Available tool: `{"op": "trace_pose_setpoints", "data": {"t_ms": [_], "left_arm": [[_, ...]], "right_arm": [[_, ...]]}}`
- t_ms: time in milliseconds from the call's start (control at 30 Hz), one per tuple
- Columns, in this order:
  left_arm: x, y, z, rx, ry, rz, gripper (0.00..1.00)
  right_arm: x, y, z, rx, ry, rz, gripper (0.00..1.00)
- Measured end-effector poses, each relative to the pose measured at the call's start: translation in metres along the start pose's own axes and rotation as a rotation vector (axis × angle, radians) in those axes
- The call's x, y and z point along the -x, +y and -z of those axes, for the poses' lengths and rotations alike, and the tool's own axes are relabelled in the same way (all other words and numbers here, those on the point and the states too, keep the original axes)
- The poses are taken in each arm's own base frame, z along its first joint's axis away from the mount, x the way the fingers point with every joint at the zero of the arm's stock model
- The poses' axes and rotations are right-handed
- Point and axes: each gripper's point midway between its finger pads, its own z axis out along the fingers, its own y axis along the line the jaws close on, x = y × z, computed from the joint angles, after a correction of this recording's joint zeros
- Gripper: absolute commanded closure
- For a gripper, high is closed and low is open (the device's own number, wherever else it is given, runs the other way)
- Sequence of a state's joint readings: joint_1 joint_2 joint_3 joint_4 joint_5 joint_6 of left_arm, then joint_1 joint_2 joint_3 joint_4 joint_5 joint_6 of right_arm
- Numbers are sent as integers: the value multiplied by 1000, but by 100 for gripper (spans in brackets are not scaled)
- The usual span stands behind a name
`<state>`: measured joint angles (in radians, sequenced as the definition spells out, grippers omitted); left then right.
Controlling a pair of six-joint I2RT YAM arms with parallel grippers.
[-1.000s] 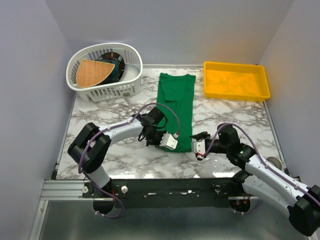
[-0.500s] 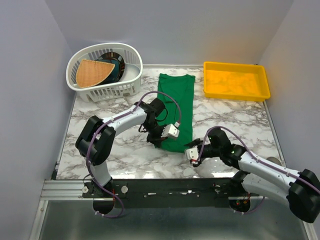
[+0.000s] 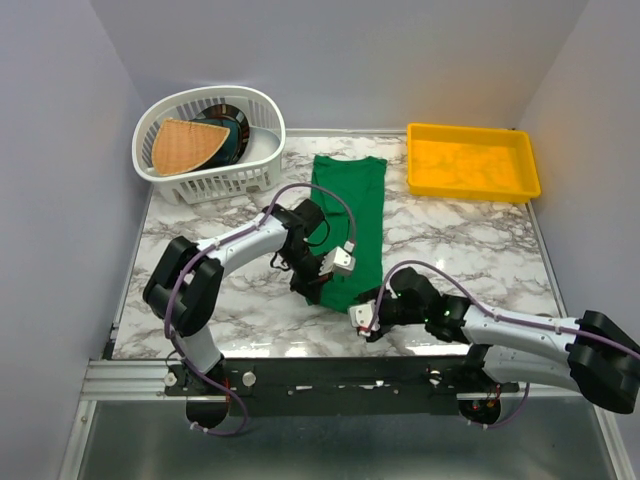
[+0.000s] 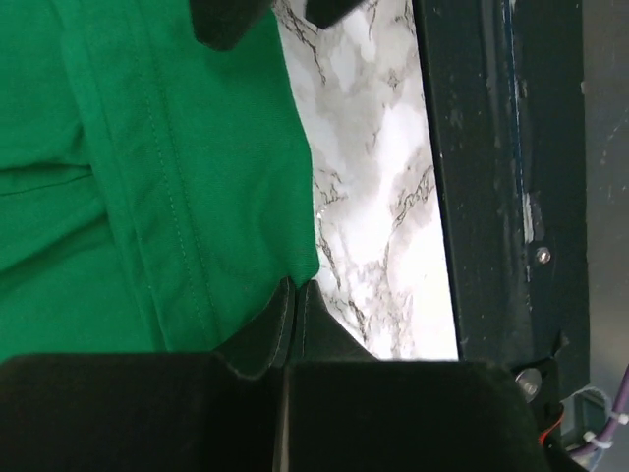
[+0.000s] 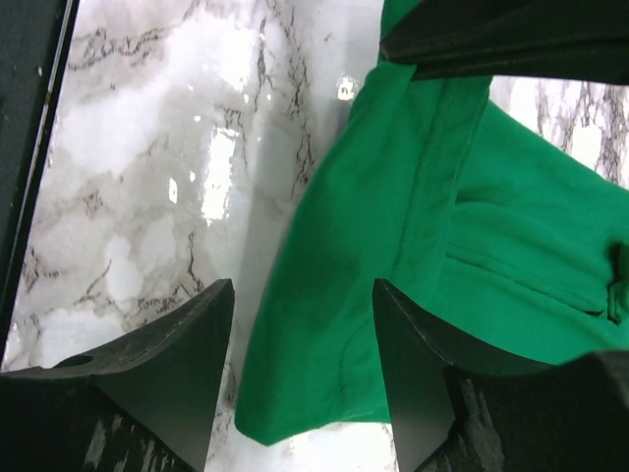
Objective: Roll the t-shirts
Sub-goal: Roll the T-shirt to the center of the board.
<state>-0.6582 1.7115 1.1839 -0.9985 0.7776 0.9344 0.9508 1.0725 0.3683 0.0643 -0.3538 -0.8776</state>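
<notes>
The green t-shirt (image 3: 355,200) lies on the marble table as a long narrow folded strip, neck end toward the back. My left gripper (image 3: 322,288) sits at its near left corner, shut on the hem; in the left wrist view the fabric (image 4: 147,177) meets the closed fingertips (image 4: 295,300). My right gripper (image 3: 362,308) is open at the near right corner. In the right wrist view its two fingers (image 5: 211,364) straddle the corner of the shirt (image 5: 324,334) without touching it, and the left arm's dark fingers (image 5: 491,39) show at the top.
A white basket (image 3: 220,182) with a woven orange piece and a dark item stands at the back left. A yellow tray (image 3: 470,192) is at the back right. The dark metal rail (image 3: 330,375) runs along the near table edge, close in front of both grippers.
The right gripper has swept left to the shirt's near right corner. The left gripper has lifted the near hem slightly, and the whole strip has shifted a little.
</notes>
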Motion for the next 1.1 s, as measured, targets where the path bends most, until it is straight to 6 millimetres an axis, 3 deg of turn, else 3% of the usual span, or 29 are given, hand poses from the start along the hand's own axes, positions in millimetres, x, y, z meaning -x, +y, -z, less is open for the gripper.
{"op": "trace_pose_setpoints", "data": {"t_ms": [467,800,1100], "left_arm": [[17,-2,4,-20,-121,205,100],[25,-13,8,-62,-200,319,100],[14,-27,17,-120,-209,349,100]], "right_arm": [[26,-23,-11,-129,7,-179,30],[35,-16,-21,-123,-6,-243,28],[26,-21,-29,-148,29,-186,38]]}}
